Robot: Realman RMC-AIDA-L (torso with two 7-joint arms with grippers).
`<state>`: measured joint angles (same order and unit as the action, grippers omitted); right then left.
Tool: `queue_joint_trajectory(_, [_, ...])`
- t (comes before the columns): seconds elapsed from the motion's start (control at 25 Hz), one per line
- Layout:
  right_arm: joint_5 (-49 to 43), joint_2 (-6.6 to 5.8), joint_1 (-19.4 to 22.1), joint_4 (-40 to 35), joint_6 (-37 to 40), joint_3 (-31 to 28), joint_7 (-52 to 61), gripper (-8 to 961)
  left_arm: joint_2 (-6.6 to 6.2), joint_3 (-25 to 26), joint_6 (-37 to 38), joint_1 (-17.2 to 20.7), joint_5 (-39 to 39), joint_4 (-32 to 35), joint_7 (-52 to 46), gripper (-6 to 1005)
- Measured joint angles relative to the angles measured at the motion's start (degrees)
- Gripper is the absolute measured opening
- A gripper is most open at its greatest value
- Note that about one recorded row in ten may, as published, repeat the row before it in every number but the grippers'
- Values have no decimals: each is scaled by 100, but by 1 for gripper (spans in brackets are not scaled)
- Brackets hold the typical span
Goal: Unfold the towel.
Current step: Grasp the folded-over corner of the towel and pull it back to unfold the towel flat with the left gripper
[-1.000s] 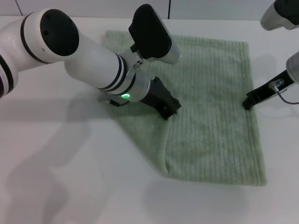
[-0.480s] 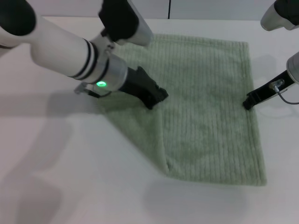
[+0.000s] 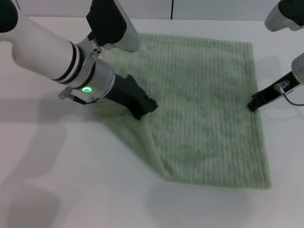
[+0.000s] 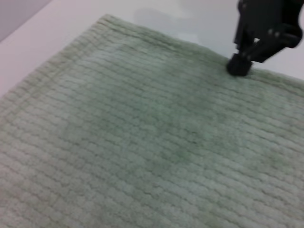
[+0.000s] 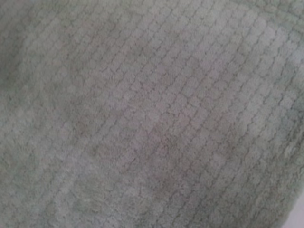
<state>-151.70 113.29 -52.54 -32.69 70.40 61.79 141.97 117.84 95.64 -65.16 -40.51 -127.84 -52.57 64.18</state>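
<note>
**Left gripper drags fold toward table's left; towel about half open**

Left gripper (image 3: 145,108): low on the towel (image 3: 204,109), fingers together, pinching the top layer of cloth at the folded flap. Compared with a second ago it has travelled toward the table's left and slightly toward the far edge, taking the cloth with it. The diagonal fold line running down to the near edge has followed it, so more ribbed surface lies open to the right of the gripper than before.

Right gripper (image 3: 253,104): tip down at the towel's right hem. Its fingers are together. Position unchanged over the last second; judged to be pinning that edge while the left arm pulls. The left wrist view shows it (image 4: 239,65) touching the cloth at the hem.

Towel: spread over the middle and right of the white table (image 3: 71,190), far edge near the table's far edge. Right part flat. Left part doubled under along the diagonal, still to be drawn out.

Judgement: unfolding under way, not finished; the pull needs to carry on leftward until the diagonal crease is gone.

Containers: none in view.
</note>
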Motion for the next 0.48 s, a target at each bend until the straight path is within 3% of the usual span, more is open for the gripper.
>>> queue_joint_trajectory(0.28, [-1, 0, -10, 0, 4, 0, -3, 1, 0, 548, -723, 301, -4, -602, 397, 33])
queue_joint_trajectory(0.48, [-1, 0, -11, 0, 8, 0, -4, 1, -31, 871, -1179, 332, -21, -650, 595, 34])
